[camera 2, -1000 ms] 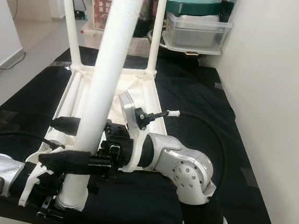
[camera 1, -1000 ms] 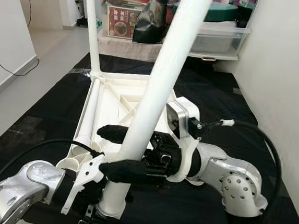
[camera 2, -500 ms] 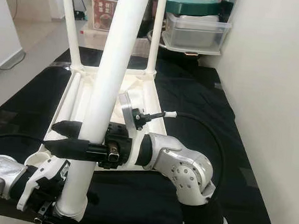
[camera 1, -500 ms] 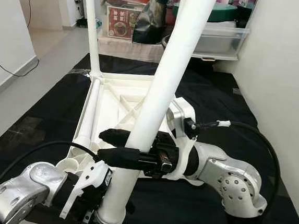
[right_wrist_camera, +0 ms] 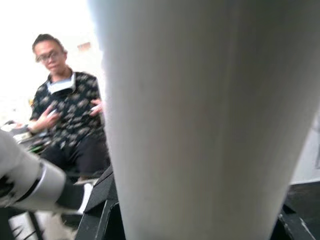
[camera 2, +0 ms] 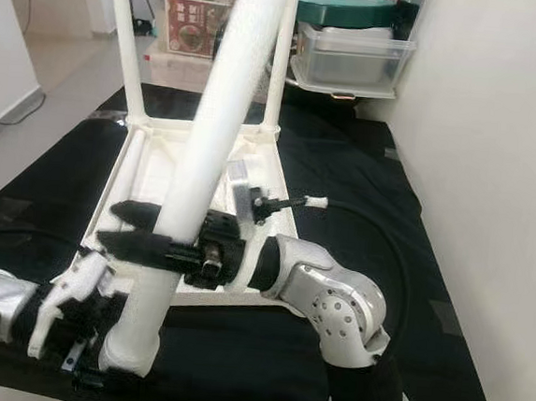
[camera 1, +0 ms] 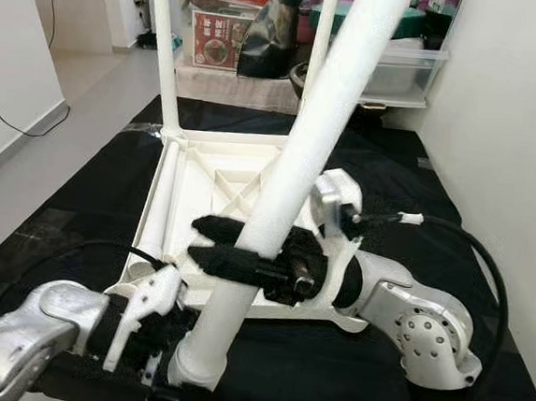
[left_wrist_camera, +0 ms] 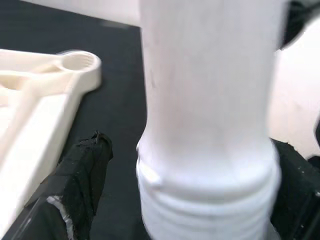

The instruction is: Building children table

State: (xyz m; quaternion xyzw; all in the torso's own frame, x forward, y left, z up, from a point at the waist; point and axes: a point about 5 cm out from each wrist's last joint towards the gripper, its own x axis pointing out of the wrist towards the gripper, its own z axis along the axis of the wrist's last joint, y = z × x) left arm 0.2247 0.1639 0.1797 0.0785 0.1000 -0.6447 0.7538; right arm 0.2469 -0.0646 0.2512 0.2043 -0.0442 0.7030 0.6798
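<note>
Nearest the camera, the left gripper (camera 1: pixel 176 343) sits low at the threaded foot of the loose white table leg (camera 1: pixel 287 197); in the left wrist view its black fingers (left_wrist_camera: pixel 82 172) flank the leg's ribbed end on either side, open around it. Just above, the right gripper (camera 1: pixel 231 249) reaches across from the right, its two long fingers closed around the leg's shaft a little higher up. So only the right arm holds the piece, the left being open around the bottom.

The leg's long axis runs steeply up and away, leaning toward the robot's right. Its foot hangs off the near-left corner of the upturned white tabletop (camera 1: pixel 186 170) on the black floor mat (camera 1: pixel 82 184), just beside an open corner socket (left_wrist_camera: pixel 75 62) — that socket, ahead and to the left of the threaded end, is likely where the leg must go.

Compared with a second ago, the leg leans further right, the right gripper has shifted a little at the same height, and the left gripper has closed in on the foot.

Beyond, two fitted legs (camera 1: pixel 166 51) stand upright at the far corners, before storage boxes (camera 1: pixel 392 66). A seated person (right_wrist_camera: pixel 67 120) appears in the right wrist view.
</note>
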